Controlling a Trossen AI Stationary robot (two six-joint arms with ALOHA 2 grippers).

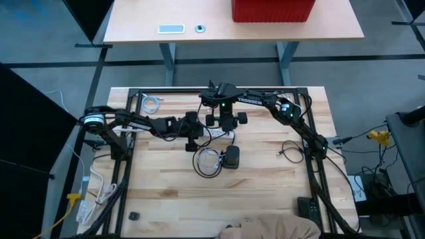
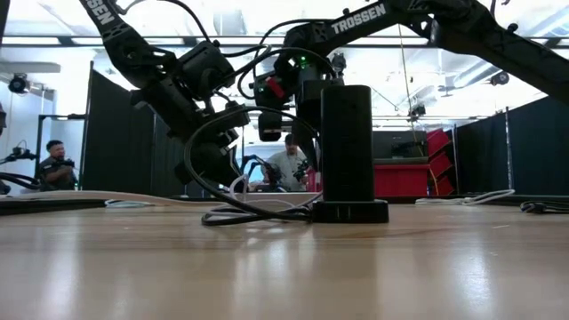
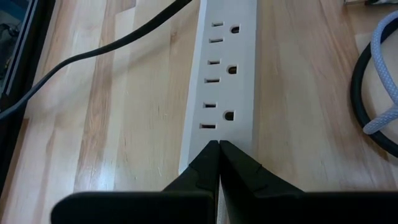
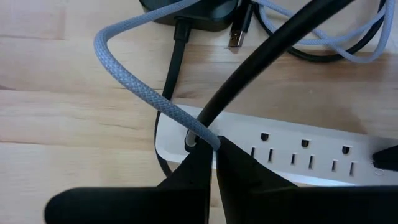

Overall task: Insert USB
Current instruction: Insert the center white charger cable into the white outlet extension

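Both grippers hover right over the white power strip (image 3: 224, 93), squeezed tight: left gripper (image 3: 219, 163) empty at one end, right gripper (image 4: 214, 163) on the grey braided cable (image 4: 140, 87).

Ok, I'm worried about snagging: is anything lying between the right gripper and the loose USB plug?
Yes. A thick black cable crosses diagonally between the shut right gripper and the USB plug, and a grey braided cable runs right up to the gripper.

Wooden table (image 1: 265, 192): power strip (image 3: 225, 74), cables (image 1: 207, 161)
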